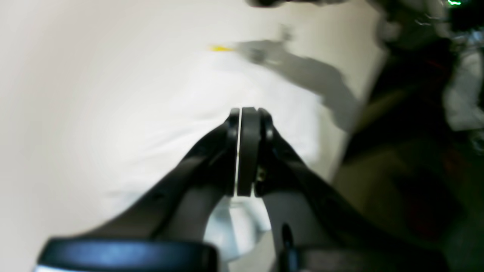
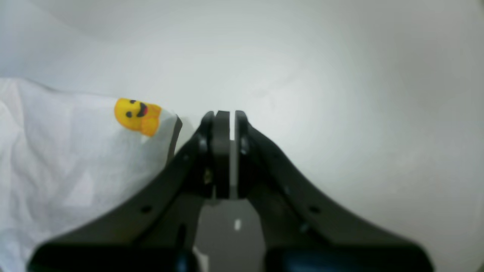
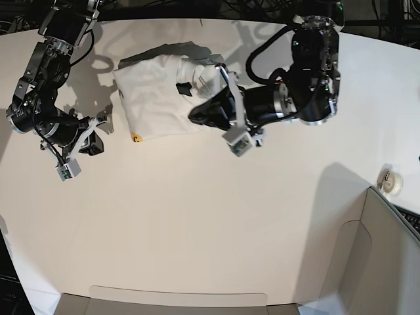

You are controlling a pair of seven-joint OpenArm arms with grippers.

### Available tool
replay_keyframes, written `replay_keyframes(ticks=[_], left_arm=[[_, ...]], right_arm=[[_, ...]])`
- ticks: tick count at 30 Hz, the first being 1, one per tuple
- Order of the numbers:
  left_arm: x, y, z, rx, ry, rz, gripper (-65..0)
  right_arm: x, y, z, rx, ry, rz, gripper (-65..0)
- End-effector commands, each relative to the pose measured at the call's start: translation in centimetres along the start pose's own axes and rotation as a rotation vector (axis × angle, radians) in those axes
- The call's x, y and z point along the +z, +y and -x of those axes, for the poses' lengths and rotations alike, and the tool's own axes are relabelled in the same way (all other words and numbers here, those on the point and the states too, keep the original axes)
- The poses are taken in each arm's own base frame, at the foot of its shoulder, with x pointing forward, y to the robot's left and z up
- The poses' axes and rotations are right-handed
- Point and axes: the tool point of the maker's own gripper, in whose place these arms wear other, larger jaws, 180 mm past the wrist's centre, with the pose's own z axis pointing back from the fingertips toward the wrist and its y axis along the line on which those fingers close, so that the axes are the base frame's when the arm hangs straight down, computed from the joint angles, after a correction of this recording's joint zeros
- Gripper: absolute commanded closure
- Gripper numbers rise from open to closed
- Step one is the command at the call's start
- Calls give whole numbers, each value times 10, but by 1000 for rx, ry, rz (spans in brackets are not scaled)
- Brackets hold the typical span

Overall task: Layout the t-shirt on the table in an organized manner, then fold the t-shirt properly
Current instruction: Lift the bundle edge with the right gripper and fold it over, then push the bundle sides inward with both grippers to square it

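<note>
Since the t-shirt (image 3: 161,97) already lies as a compact folded block on the table (image 3: 210,216), I judge the fold step near done or at its last tidy-up.

Left to right in the base view, placed against the t-shirt:
- right gripper (image 3: 100,133) hovers above bare table just off the shirt's left edge, apart from the cloth. In its wrist view the jaws are pressed together with nothing between them, and the shirt corner with a yellow smiley print (image 2: 137,115) lies just to their left.
- t-shirt: white side up, yellow spot at its lower left corner, small black tag (image 3: 183,88) near its right part.
- left gripper (image 3: 197,113) is at the shirt's right lower edge, over the cloth. Its wrist view is blurred; the jaws look clenched together, likely with no fabric pinched, but I cannot be sure.

Next move, as I judge it: check the edges are square; if a flap sticks out, one gripper must part its jaws, pinch a corner and lay it over.

Counts: one t-shirt, one table, two grippers, one tag, one small round object (image 3: 392,181) far right of the shirt, one grey-beige panel (image 3: 387,256) at the lower right.
</note>
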Motion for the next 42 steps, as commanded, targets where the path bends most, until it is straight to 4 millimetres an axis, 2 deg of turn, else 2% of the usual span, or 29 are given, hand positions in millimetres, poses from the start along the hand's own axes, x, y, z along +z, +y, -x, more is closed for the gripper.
replay_keyframes(ticks=[1, 5, 10, 13, 15, 18, 22, 26, 29, 33, 36, 38, 42], left_arm=[[-4, -4, -4, -10, -7, 24, -1], [-33, -29, 3, -10, 54, 129, -1], [-56, -33, 33, 86, 194, 106, -1], [-62, -28, 44, 122, 231, 59, -1], [-61, -17, 51, 136, 264, -5, -1], [-48, 4, 73, 193, 324, -117, -1], [-29, 26, 82, 276, 335, -227, -1], [-8, 41, 65, 311, 273, -314, -1], [14, 57, 51, 340, 196, -386, -1], [42, 64, 39, 358, 90, -454, -1], [47, 64, 51, 388, 105, -467, -1], [50, 58, 74, 412, 174, -464, -1], [56, 47, 107, 447, 262, -461, -1]], right_arm=[[5, -1, -18, 23, -56, 4, -11], [5, 0, -17, 21, -56, 2, -11], [3, 4, -18, 15, -62, -7, -11], [1, 7, -18, 10, -64, -16, -11], [1, 8, -19, 9, -66, -17, -11], [1, 7, -18, 9, -66, -15, -11], [1, 8, -19, 8, -67, -16, -11], [1, 7, -20, 9, -71, -16, -11], [2, 6, -29, 15, -90, -13, -11], [3, 4, -43, 25, -117, -8, -11], [5, 2, -55, 35, -141, -3, -11], [5, -3, -63, 50, -140, 25, -11], [-15, 5, -80, 160, -68, 66, -11]])
